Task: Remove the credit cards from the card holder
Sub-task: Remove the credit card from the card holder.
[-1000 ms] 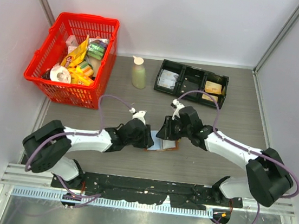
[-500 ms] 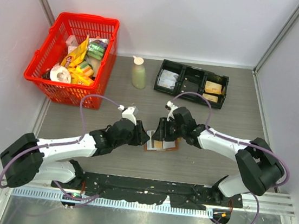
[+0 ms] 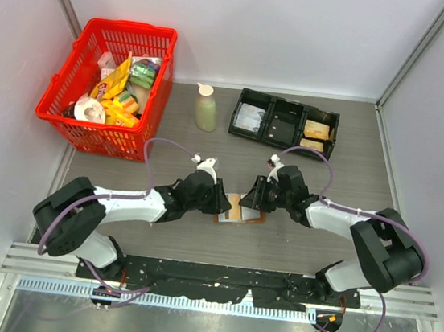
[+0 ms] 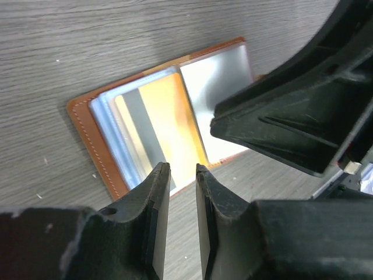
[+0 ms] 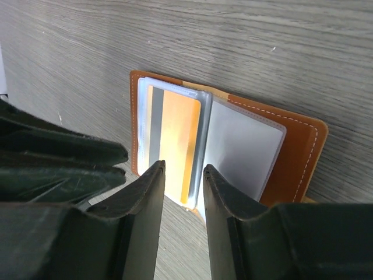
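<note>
Brown leather card holder (image 5: 297,146) lies open on table (image 3: 177,136) betw. both arms. Orange credit card (image 4: 169,125) is in its sleeve, so I judge extraction not yet done. Left gripper (image 4: 182,170) & right gripper (image 5: 184,169): jaws slightly apart, empty, over card; contact w/ sleeve unclear.

The grey wood-grain surface (image 3: 341,253) carries a red basket (image 3: 95,141) far left, a pale bottle (image 3: 206,109) beside a black tray (image 3: 287,99), and the open card holder (image 3: 245,217) lying flat nearer.
</note>
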`<state>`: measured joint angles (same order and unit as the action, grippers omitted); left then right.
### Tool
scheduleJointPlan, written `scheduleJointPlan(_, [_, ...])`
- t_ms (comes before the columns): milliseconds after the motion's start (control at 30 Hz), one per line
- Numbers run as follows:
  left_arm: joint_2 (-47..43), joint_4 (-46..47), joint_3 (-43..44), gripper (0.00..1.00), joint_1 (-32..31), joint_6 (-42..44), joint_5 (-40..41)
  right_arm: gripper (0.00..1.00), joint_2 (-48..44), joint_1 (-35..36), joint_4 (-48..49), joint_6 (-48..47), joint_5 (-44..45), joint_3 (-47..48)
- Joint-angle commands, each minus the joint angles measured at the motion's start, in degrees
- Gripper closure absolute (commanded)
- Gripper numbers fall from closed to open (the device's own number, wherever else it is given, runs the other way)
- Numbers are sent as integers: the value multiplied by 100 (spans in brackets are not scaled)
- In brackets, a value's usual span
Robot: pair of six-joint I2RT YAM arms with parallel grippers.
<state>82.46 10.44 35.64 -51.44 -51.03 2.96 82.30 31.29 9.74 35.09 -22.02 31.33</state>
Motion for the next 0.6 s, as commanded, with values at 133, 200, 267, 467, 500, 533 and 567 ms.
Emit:
scheduleJointPlan(133, [578,450,-118,77,240,-171,-182,64,400,-193,1671,507,-619,-531])
scheduleJointPlan(200, [692,512,-180,78,248,-215,-217,64,488,-228,1987,560,-715,-654])
scheduleJointPlan(267, [815,547,-232,78,240,-276,-252,64,585,-255,2215,604,-803,-760])
scheduleJointPlan(467, [895,697,-435,82,231,-470,-270,67,647,-272,2726,701,-1199,-901])
scheduleJointPlan(500, [878,670,-426,82,240,-478,-261,68,638,-272,2753,710,-1234,-918])
scheduleJointPlan(533, [860,644,-426,82,240,-461,-226,69,594,-281,2822,718,-1287,-927])
scheduleJointPlan(567, [843,609,-426,82,240,-452,-200,71,568,-281,2875,745,-1313,-953])
